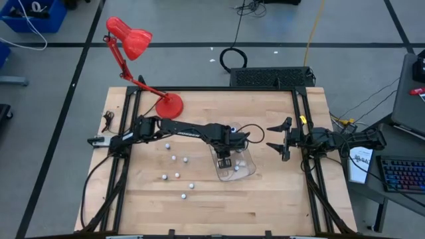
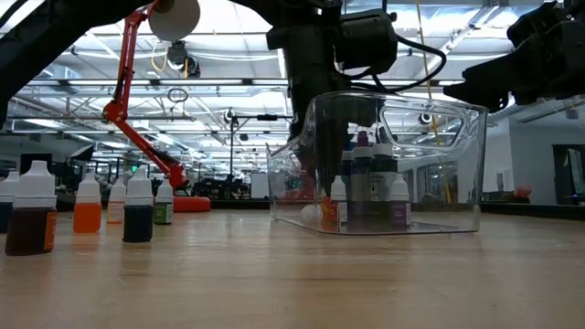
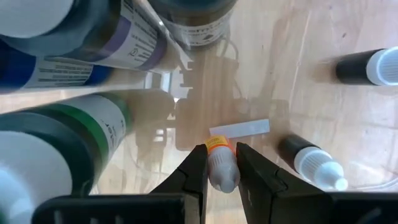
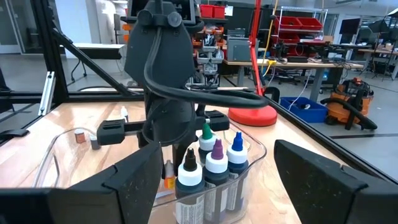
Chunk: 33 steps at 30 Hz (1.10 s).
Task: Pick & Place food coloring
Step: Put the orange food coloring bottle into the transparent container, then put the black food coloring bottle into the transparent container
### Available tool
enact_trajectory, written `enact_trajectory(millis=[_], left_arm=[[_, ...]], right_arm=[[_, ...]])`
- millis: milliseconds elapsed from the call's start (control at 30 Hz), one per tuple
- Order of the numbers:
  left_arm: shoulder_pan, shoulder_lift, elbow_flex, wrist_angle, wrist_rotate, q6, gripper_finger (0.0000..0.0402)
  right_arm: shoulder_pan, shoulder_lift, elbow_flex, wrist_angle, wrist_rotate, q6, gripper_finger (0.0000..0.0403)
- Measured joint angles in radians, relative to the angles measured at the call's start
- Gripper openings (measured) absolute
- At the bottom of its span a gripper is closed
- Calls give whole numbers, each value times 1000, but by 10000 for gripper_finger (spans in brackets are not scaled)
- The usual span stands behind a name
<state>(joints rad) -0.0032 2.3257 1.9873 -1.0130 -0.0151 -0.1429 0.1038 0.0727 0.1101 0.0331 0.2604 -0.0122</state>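
A clear plastic tray (image 1: 250,171) stands at mid-table. Inside it are four larger upright bottles (image 4: 216,160) with dark, green, purple and blue tops, plus small ones (image 3: 314,165). My left gripper (image 3: 222,177) reaches down into the tray (image 2: 448,164), shut on a tiny orange-labelled food coloring bottle (image 3: 219,145). Several more small bottles (image 1: 175,175) stand upright on the wood to the tray's left, seen as a row (image 2: 87,206) in the low view. My right gripper (image 1: 279,140) waits open, level, to the tray's right, touching nothing. My left gripper pinches the tiny bottle's whitish top end (image 3: 222,167) between its two fingers (image 3: 198,174). The fingers come from above, pointing steeply down into the tray. The bottle stays upright, its orange label below the fingers. I cannot tell whether its base touches the tray floor.
A red desk lamp (image 1: 133,41) stands with its base (image 1: 169,105) at the table's far left. A black frame (image 1: 119,143) runs round the tabletop. Bare wood lies along the near edge (image 1: 219,212).
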Motion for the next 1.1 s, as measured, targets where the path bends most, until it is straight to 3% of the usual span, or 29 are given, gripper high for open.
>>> enact_trajectory(millis=[300, 533, 700, 1100], left_arm=[[0, 0, 0, 0, 52, -15, 66], [0, -2, 0, 0, 51, -40, 170], [0, -2, 0, 1, 48, -43, 206], [3, -62, 1, -6, 0, -49, 195]], right_arm=[[0, 0, 0, 0, 0, 0, 295], [0, 0, 0, 0, 0, 0, 295], [0, 0, 0, 0, 0, 0, 295], [0, 0, 0, 0, 0, 0, 295]])
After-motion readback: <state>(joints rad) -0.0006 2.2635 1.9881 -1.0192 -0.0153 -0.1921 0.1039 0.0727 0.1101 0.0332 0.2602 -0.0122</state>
